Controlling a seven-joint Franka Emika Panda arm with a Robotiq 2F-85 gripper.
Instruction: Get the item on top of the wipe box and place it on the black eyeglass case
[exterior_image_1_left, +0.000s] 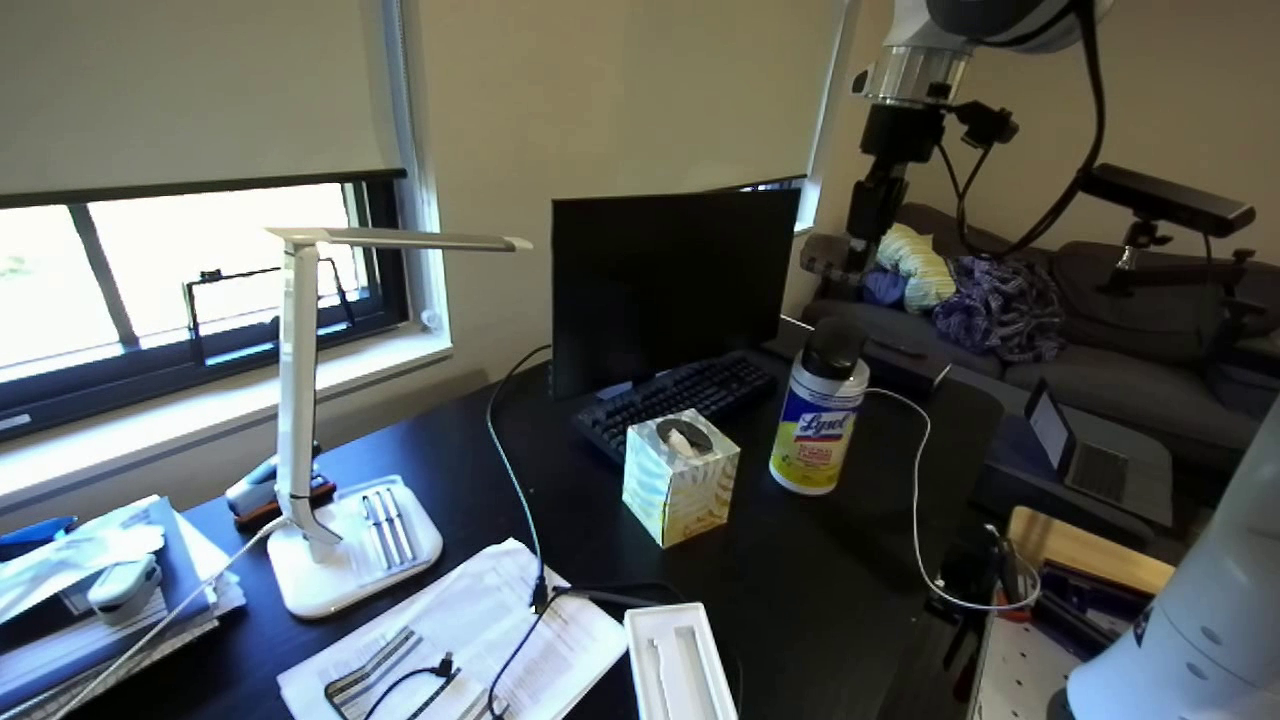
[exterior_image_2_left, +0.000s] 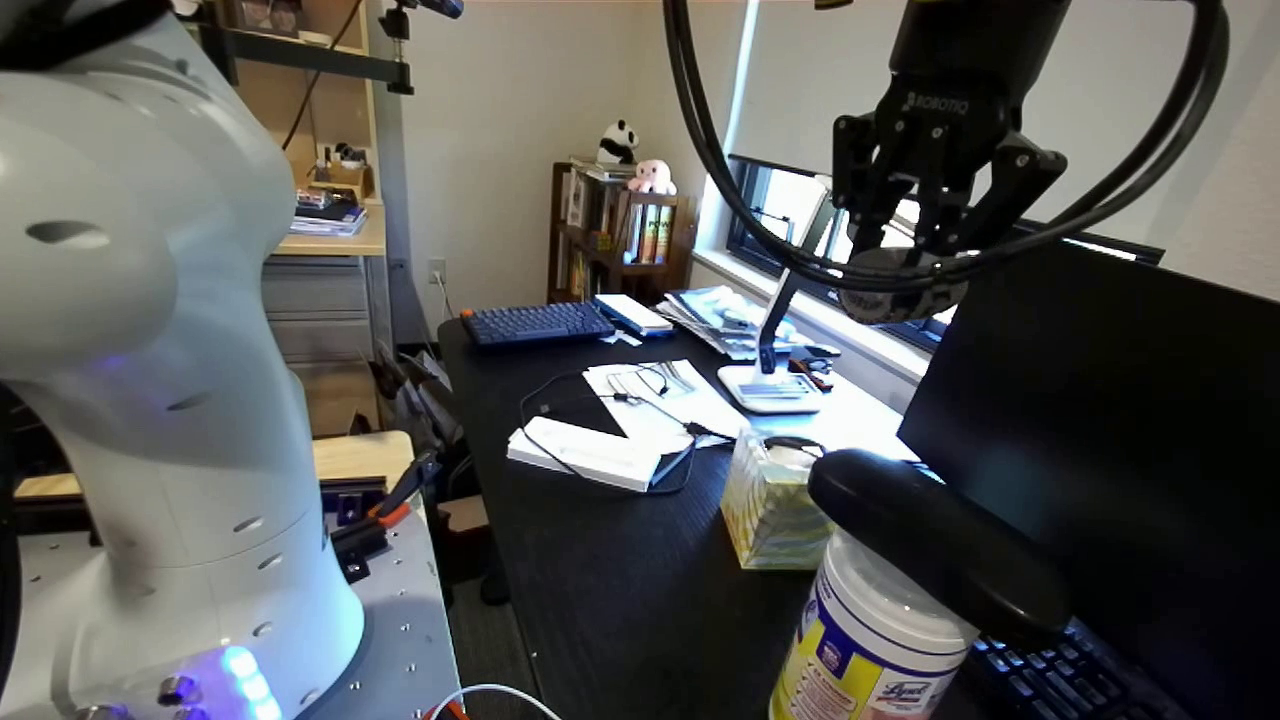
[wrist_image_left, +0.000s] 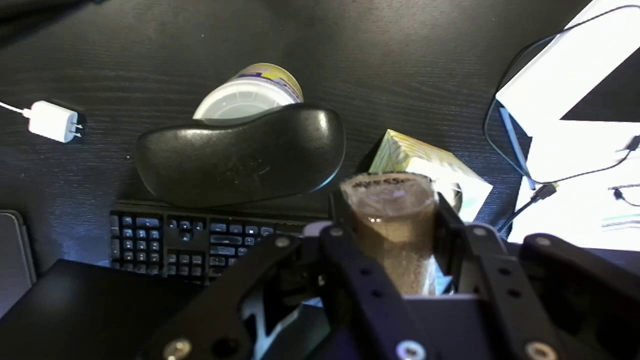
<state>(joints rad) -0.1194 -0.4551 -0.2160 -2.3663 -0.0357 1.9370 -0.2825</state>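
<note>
A black jointed hand (wrist_image_left: 391, 199) grips a brownish, clear-topped cylinder (wrist_image_left: 395, 235), higher than the pale yellow-green and white cardboard carton (exterior_image_1_left: 680, 485); picking looks done, placing remains. Beside the carton, the black oblong hard case (wrist_image_left: 244, 159) lies atop a white-lidded yellow-and-blue canister (exterior_image_1_left: 815, 440), the contents of both hidden from me. Pale tissue (exterior_image_1_left: 682, 443) pokes from the carton's opening.

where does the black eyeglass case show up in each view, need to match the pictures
In an exterior view: the black eyeglass case, right of centre, about mid-height.
In an exterior view: the black eyeglass case, lower right, slanting down rightward.
Wrist view: the black eyeglass case, left of centre, slightly above mid-height.
Shared landmark: the Lysol canister it rests on.
</note>
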